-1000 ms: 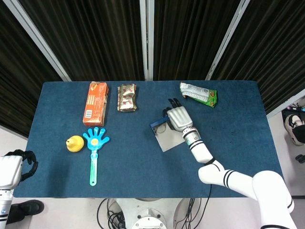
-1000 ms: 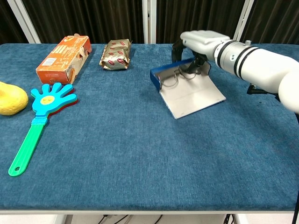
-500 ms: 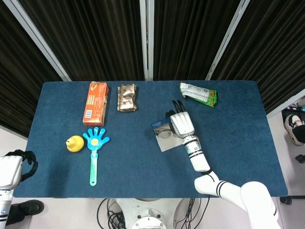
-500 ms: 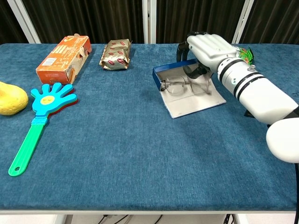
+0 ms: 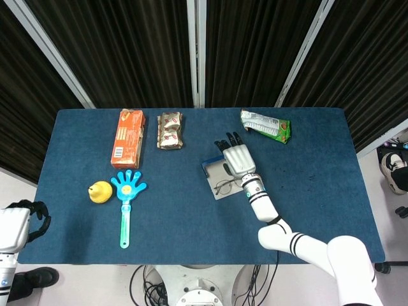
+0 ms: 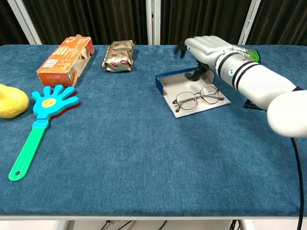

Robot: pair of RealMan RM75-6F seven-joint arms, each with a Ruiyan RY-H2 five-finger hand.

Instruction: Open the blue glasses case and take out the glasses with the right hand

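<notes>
The blue glasses case [image 6: 165, 79] lies open right of the table's middle, its grey lid flat toward me; the head view shows the case [image 5: 213, 167] too. The wire-rimmed glasses [image 6: 197, 98] rest on that lid, lenses up, and appear in the head view as glasses [image 5: 224, 186]. My right hand [image 6: 206, 47] hovers over the case's far end with fingers stretched out and holds nothing; its thumb points down toward the tray. From above, the right hand [image 5: 237, 158] covers part of the case. My left hand [image 5: 22, 220] hangs off the table's near left corner, loosely curved, with nothing in it.
An orange carton [image 6: 67, 60] and a brown snack pack [image 6: 119, 55] lie at the back left. A green packet [image 5: 266, 125] sits behind the right hand. A yellow toy [image 6: 10, 101] and a blue hand-shaped clapper [image 6: 41, 120] lie at the left.
The right hand drew the glasses out of the blue tray, let them go on the grey lid, and is now over the case's far end. The left hand stayed still.
</notes>
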